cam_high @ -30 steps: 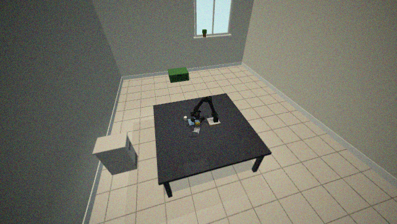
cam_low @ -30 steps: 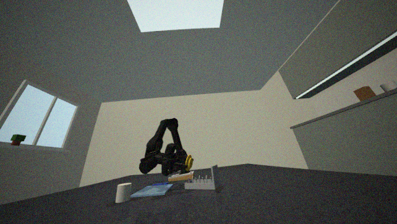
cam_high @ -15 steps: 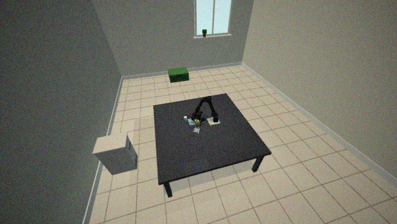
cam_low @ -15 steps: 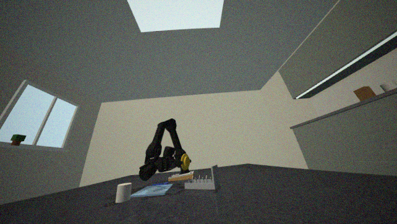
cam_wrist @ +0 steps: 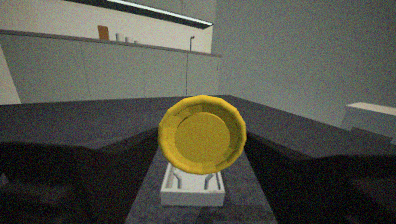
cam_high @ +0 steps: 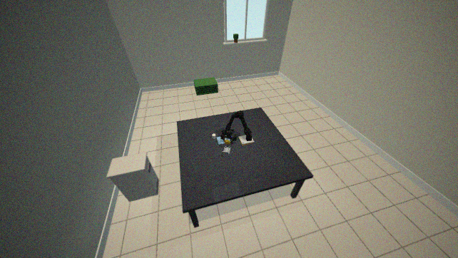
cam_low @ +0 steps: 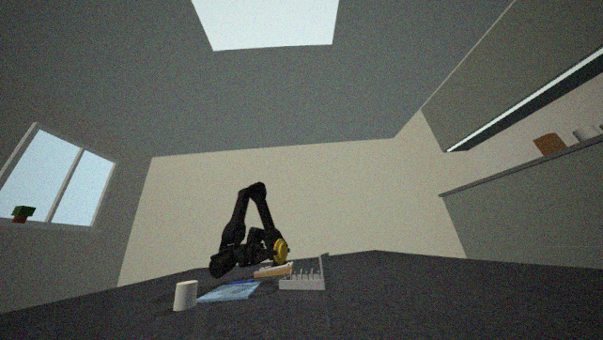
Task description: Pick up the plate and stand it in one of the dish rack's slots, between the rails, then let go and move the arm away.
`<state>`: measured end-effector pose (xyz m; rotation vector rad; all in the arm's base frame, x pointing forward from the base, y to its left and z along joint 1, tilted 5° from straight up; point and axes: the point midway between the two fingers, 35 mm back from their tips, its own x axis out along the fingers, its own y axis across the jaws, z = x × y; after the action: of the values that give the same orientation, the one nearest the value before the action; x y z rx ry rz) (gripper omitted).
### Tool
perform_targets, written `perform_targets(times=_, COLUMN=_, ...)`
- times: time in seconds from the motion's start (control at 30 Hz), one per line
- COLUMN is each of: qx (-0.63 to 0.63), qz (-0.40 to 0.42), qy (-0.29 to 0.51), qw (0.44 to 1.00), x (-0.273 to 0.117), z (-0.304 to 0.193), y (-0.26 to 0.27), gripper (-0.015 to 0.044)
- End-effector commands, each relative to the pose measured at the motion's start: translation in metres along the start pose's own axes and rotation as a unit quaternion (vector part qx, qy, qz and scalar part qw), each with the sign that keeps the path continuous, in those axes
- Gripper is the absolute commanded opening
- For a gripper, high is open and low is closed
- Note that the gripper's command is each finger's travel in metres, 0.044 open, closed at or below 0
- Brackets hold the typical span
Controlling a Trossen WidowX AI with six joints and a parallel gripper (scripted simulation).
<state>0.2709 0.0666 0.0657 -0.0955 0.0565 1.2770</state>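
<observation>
From where I stand, the black arm (cam_low: 244,225) is folded into a sharp peak over the dark table (cam_low: 423,291), and its pincer (cam_low: 277,252) is clenched on the yellow plate (cam_wrist: 202,135). The plate stands on edge, clear of the table, its face turned back toward the wrist, so that in the wrist view it fills the middle between the fingers. In the exterior view I see it edge-on, a yellow disc (cam_low: 280,251) at the very tip of the pincer.

Just below and beyond the pincer sits the white dish rack (cam_wrist: 192,187), resting flat on the table; the plate's lower rim overlaps the rack's far end in the wrist view, but the side view shows a gap, with the plate above the rack (cam_low: 302,278) and not touching it. The rack's short posts stick up in a row, and I cannot make out which slot lies under the plate.

Under the pincer, nearer the arm's base, lies a tan wooden block (cam_low: 273,270), flat on the table. To the pincer's side and lower is a blue sheet (cam_low: 230,290), and further along that way a small white cylinder (cam_low: 185,295) stands upright, well apart from the rack. From the top view all of this is a tiny cluster (cam_high: 228,140) near the table's middle.
</observation>
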Motion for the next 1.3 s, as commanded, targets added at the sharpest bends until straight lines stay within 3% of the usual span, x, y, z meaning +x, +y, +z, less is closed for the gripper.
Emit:
perform_targets(times=0.0, qx=0.004, qz=0.000, qy=-0.002, qw=1.000, x=0.003, z=-0.005, y=0.001, gripper=0.0000)
perform_targets(times=1.27, qx=0.006, qz=0.010, qy=0.011, qw=1.000, x=0.029, z=-0.020, y=0.001, gripper=0.0000)
